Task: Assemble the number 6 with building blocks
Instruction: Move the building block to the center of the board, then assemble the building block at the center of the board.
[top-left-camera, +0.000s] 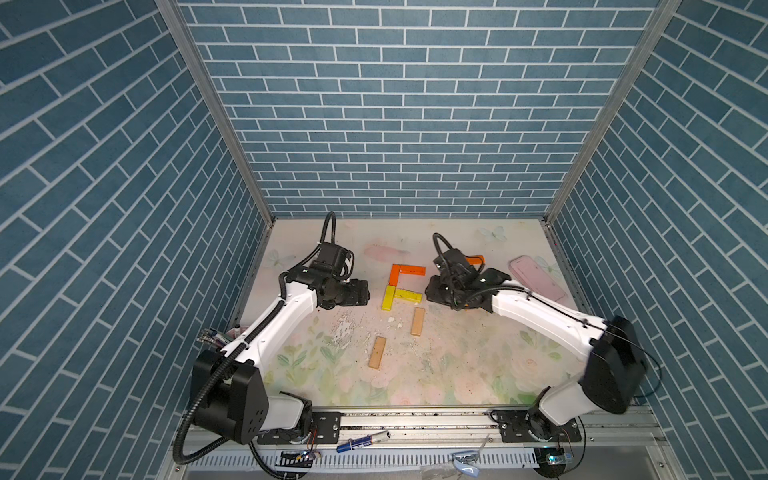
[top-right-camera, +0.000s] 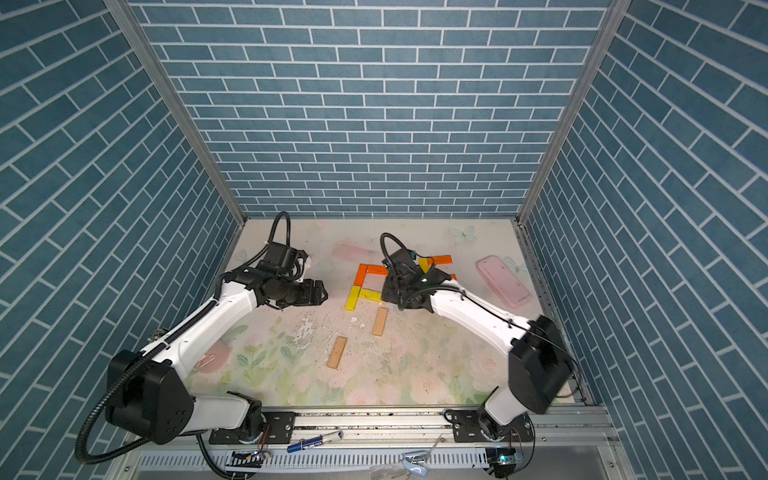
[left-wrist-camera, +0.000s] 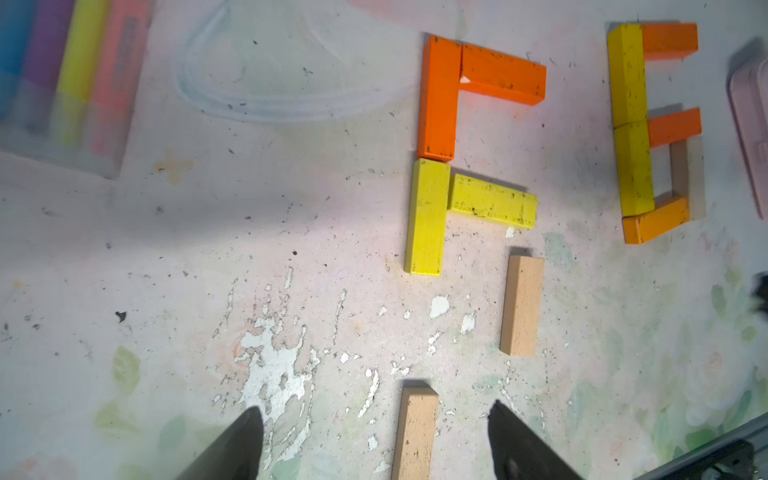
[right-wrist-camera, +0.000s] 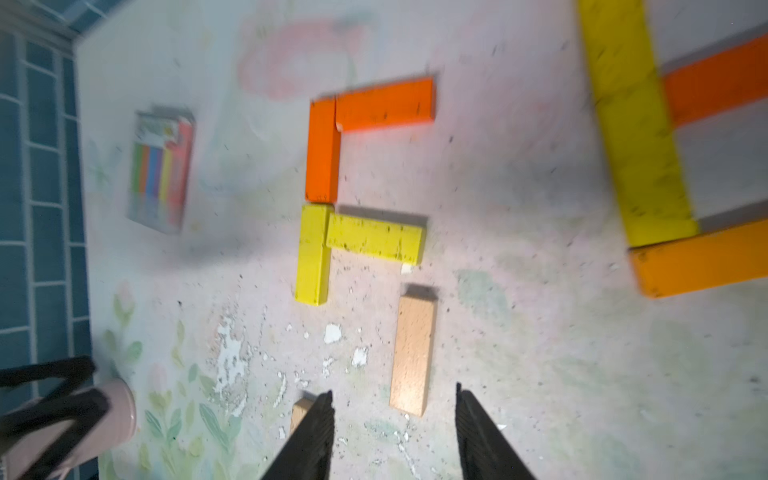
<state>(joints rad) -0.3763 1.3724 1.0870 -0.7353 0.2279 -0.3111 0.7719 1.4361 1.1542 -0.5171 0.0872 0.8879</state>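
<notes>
In both top views an unfinished figure lies mid-table: two orange building blocks (top-left-camera: 409, 271) form a top corner, with two yellow ones (top-left-camera: 407, 296) below them. A tan block (top-left-camera: 417, 321) lies under the yellow bar's right end, and another tan block (top-left-camera: 377, 352) lies nearer the front. My left gripper (left-wrist-camera: 374, 411) is open above the table, and that nearer tan block (left-wrist-camera: 415, 432) shows between its fingers (left-wrist-camera: 245, 440). My right gripper (right-wrist-camera: 395, 399) is open and empty, just short of the farther tan block (right-wrist-camera: 413, 353).
A second block figure of yellow (left-wrist-camera: 629, 116) and orange (left-wrist-camera: 656, 220) stands to the right, mostly under my right arm (top-left-camera: 453, 282). The pink case (top-left-camera: 538, 278) lies far right. A clear pack of pastel sticks (right-wrist-camera: 162, 170) lies left. A pink cup (right-wrist-camera: 104, 419) stands near the left front.
</notes>
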